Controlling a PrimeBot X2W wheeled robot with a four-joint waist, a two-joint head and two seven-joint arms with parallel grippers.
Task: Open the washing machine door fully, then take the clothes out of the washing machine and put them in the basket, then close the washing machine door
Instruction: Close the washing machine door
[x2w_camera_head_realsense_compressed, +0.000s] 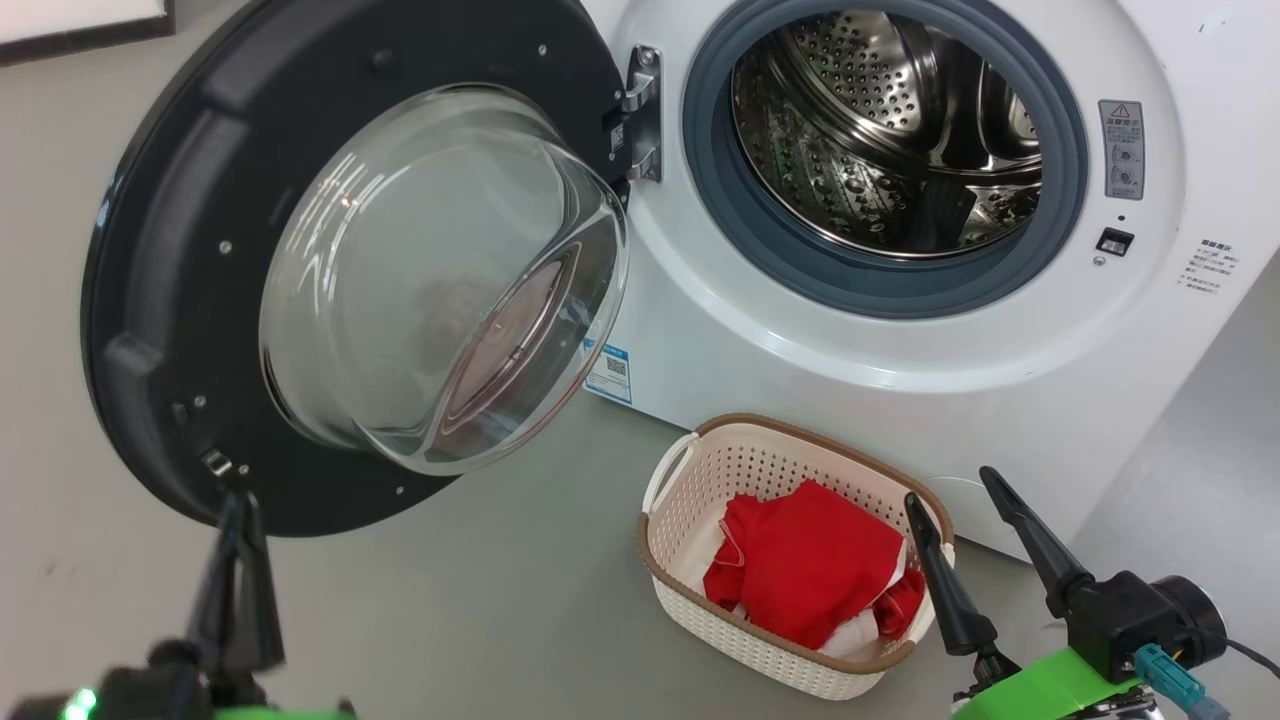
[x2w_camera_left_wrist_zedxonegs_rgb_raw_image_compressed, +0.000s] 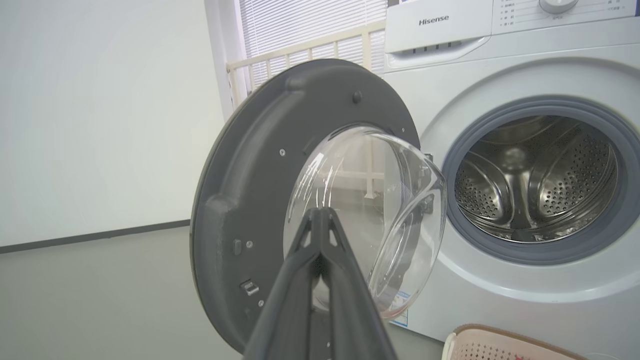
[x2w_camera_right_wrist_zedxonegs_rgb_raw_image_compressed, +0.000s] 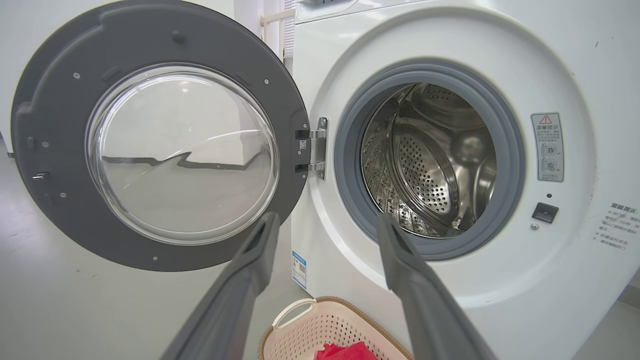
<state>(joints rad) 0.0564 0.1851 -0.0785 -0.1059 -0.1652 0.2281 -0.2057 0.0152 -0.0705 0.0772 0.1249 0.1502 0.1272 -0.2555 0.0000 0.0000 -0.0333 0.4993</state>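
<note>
**Laundry out, door wide.** A white front-loading washing machine (x2w_camera_head_realsense_compressed: 800, 370) stands on a grey floor (x2w_camera_head_realsense_compressed: 520, 620). Its washing machine door (x2w_camera_head_realsense_compressed: 190, 250) is swung wide on a steel hinge (x2w_camera_head_realsense_compressed: 642, 110) at the left of the opening, and the clear glass bowl (x2w_camera_head_realsense_compressed: 440, 290) bulges toward the head camera. Inside the grey rubber ring (x2w_camera_head_realsense_compressed: 715, 200), the perforated steel drum (x2w_camera_head_realsense_compressed: 880, 130) catches the light. A blue label (x2w_camera_head_realsense_compressed: 608, 372) sits low on the machine's front, partly behind the bowl, and a warning sticker (x2w_camera_head_realsense_compressed: 1122, 150) is fixed to the right of the opening. Beyond the door, the left wrist view takes in a white wall (x2w_camera_left_wrist_zedxonegs_rgb_raw_image_compressed: 100, 125), a window blind (x2w_camera_left_wrist_zedxonegs_rgb_raw_image_compressed: 310, 20) and a cream railing (x2w_camera_left_wrist_zedxonegs_rgb_raw_image_compressed: 300, 47).

The basket (x2w_camera_head_realsense_compressed: 690, 470) rests on the floor just in front of the machine, below the opening. It holds the red clothes (x2w_camera_head_realsense_compressed: 810, 560), with white parts showing at their lower edge. The right pincer (x2w_camera_head_realsense_compressed: 948, 485) hangs released at the basket's right end, its two fingers spread and gripping nothing, apart from the clothes. The left pincer (x2w_camera_head_realsense_compressed: 238, 510) is clenched, fingers pressed together with nothing between them. Its tip is at the lower rim of the open door, and whether it touches the rim cannot be told. The open door stands between the left pincer and the machine.
</note>
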